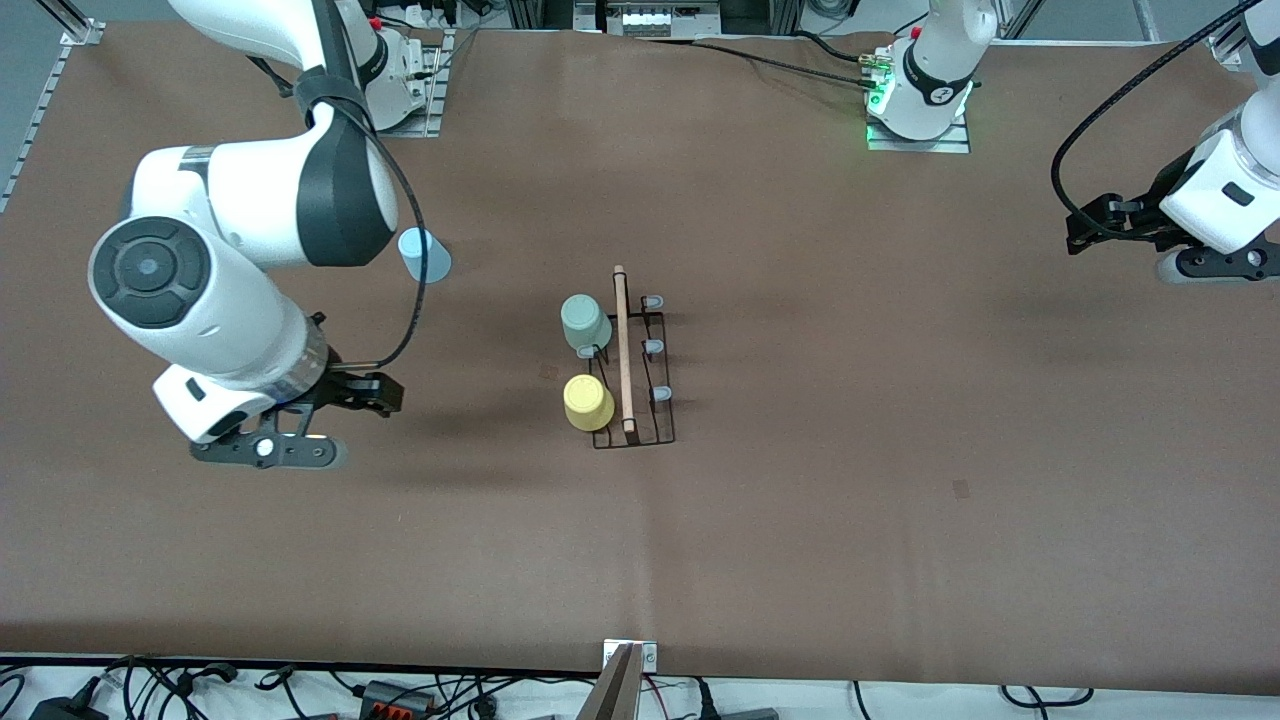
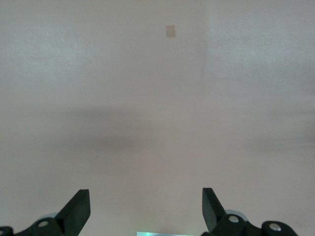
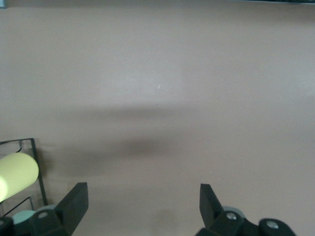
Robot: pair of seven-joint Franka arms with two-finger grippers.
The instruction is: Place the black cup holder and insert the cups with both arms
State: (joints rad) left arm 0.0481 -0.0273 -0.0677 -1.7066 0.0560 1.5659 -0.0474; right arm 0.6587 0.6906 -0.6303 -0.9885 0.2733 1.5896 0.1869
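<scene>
The black cup holder [image 1: 640, 385] stands mid-table with its wooden rod [image 1: 622, 350] on top. A mint green cup [image 1: 585, 323] and a yellow cup [image 1: 588, 402] sit on pegs on its side toward the right arm's end. A light blue cup [image 1: 424, 254] sits on the cloth, farther from the front camera, beside the right arm. My right gripper [image 3: 142, 204] hangs open over bare cloth beside the rack [image 3: 35, 162], with the yellow cup [image 3: 17, 172] at the edge of its view. My left gripper [image 2: 146, 206] is open over bare cloth at the left arm's end [image 1: 1215, 262].
Three grey-tipped pegs [image 1: 653, 346] on the rack's side toward the left arm carry nothing. A small dark mark [image 1: 960, 488] lies on the brown cloth. Cables and a metal bracket [image 1: 630, 655] line the table's front edge.
</scene>
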